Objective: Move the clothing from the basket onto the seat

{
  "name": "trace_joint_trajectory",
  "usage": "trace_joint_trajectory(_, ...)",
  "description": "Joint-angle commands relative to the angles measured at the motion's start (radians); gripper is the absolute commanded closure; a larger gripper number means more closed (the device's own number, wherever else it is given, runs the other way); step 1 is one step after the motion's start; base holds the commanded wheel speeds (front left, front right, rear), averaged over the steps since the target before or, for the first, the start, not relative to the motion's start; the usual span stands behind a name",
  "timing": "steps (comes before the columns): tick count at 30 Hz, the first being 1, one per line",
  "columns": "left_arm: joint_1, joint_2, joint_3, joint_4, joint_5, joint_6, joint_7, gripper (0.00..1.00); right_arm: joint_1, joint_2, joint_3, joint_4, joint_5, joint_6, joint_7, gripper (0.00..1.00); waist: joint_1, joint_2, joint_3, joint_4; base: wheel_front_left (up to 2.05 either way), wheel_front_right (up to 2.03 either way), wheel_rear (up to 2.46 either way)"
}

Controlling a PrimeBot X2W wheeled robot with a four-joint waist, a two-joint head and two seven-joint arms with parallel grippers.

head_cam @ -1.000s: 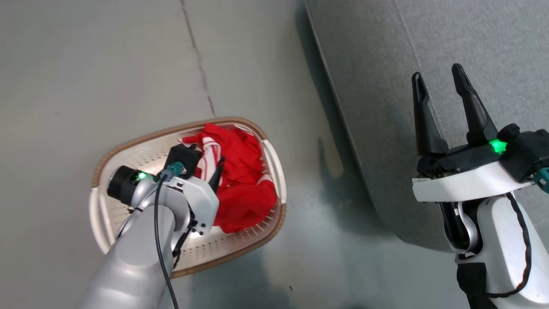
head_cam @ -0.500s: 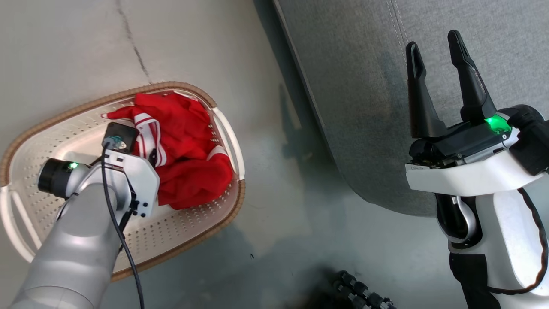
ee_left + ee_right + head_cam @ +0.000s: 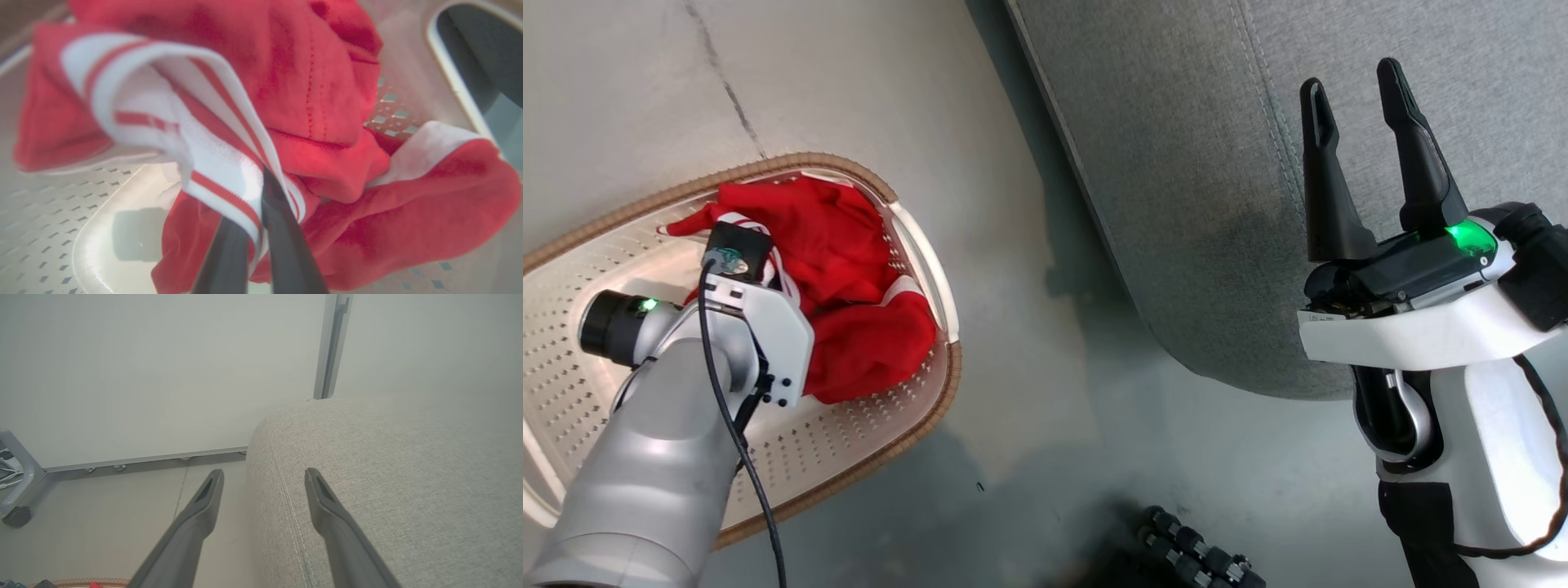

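The red clothing (image 3: 849,269) with white striped trim lies bunched at the right end of the cream perforated basket (image 3: 792,159) on the floor. My left arm reaches down into the basket, its wrist covering the fingers in the head view. In the left wrist view my left gripper (image 3: 261,179) is shut on the white striped trim of the clothing (image 3: 318,81), above the basket floor (image 3: 41,228). My right gripper (image 3: 1352,73) stands open with nothing in it, above the edge of the light-grey seat (image 3: 1192,163). The right wrist view shows it (image 3: 263,471) at the seat's rounded end (image 3: 388,477).
Grey floor with a crack (image 3: 723,82) lies between basket and seat. A dark ribbed part (image 3: 1192,551) shows at the bottom edge. Beyond the seat are a pale wall with a metal post (image 3: 331,347) and a castered frame leg (image 3: 16,514).
My left gripper has gone from open to shut on the striped trim. The head camera has shifted, sliding the basket leftward in the picture. The right gripper stays open.
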Motion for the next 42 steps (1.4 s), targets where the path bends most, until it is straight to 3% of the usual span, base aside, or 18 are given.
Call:
trace_joint_trajectory(1, -0.006, -0.004, -0.008, 0.001, 0.0, 0.006, -0.019, 1.0, 0.01, -0.002, -0.007, 0.009, -0.011, 0.002, -0.006, 0.0, 0.0, 0.0, -0.031, 0.016, 0.0, 0.0, 0.0)
trace_joint_trajectory(13, 0.087, -0.096, -0.014, -0.008, -0.044, 0.0, -0.163, 1.0, 0.066, -0.004, -0.017, 0.112, -0.113, 0.002, -0.006, 0.0, 0.0, 0.0, -0.268, 0.159, 0.0, 0.0, 0.0)
trace_joint_trajectory(23, 0.162, -0.128, -0.02, -0.098, -0.096, -0.018, -0.219, 1.0, 0.12, -0.009, -0.042, 0.204, -0.163, 0.002, 0.0, 0.0, 0.0, 0.0, -0.437, 0.271, 0.0, 0.0, 0.0)
trace_joint_trajectory(32, 0.289, -0.128, 0.019, -0.409, -0.14, -0.015, -0.225, 1.0, 0.198, -0.018, -0.062, 0.245, -0.166, 0.002, 0.027, 0.0, 0.0, 0.0, -0.593, 0.342, 0.0, 0.0, 0.0)
trace_joint_trajectory(42, 0.443, -0.099, 0.098, -0.75, -0.167, 0.024, -0.225, 1.0, 0.267, -0.025, -0.065, 0.235, -0.159, 0.002, 0.06, 0.0, 0.0, 0.0, -0.708, 0.356, 0.0, 0.0, 0.0)
